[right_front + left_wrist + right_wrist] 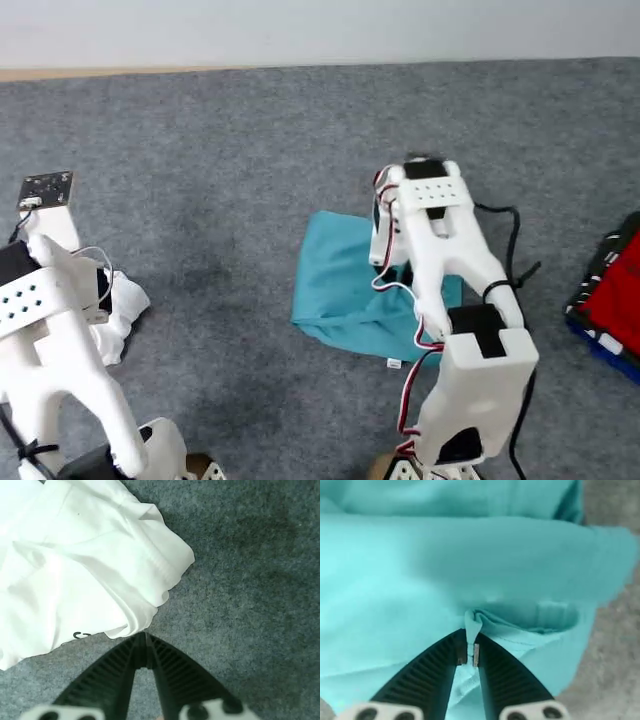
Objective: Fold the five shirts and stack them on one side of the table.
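Well along: right gripper (468, 652) pinches a teal shirt (445, 570) fold in its jaws, left gripper (145, 647) jaws closed empty beside the white shirt (75, 570), neither fully folded

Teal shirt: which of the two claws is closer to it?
Right. The right gripper is pinched shut on a fold of the teal shirt; the left gripper is shut at the edge of the white shirt, well apart.

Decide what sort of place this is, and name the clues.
Probably a robotics lab or test bench: two white robot arms stand at a grey carpet-covered table, with a teal shirt and a white shirt laid out for handling practice.
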`<state>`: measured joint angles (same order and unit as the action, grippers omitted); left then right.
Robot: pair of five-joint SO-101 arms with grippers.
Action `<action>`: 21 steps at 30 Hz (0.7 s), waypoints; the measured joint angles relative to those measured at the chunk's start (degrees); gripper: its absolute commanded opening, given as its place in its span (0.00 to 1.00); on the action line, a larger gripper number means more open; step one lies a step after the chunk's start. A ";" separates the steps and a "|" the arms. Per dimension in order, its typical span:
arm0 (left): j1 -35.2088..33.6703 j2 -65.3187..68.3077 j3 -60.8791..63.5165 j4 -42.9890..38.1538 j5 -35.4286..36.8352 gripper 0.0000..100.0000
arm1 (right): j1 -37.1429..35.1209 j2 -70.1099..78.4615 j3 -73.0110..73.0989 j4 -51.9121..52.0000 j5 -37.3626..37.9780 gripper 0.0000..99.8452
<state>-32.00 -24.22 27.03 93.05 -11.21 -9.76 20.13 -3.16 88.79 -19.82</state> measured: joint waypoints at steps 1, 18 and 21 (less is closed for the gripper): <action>0.00 0.00 0.00 0.00 0.00 0.01 | 0.35 0.00 -1.32 1.49 0.18 0.01; 0.00 0.00 0.00 -0.09 0.00 0.01 | 4.66 -9.05 -4.66 11.52 5.01 0.01; 0.00 0.00 0.00 -0.09 0.00 0.01 | 6.42 -12.66 -0.53 11.52 6.42 0.01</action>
<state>-32.00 -24.22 27.03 92.97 -11.21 -3.34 7.47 -3.69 100.31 -13.41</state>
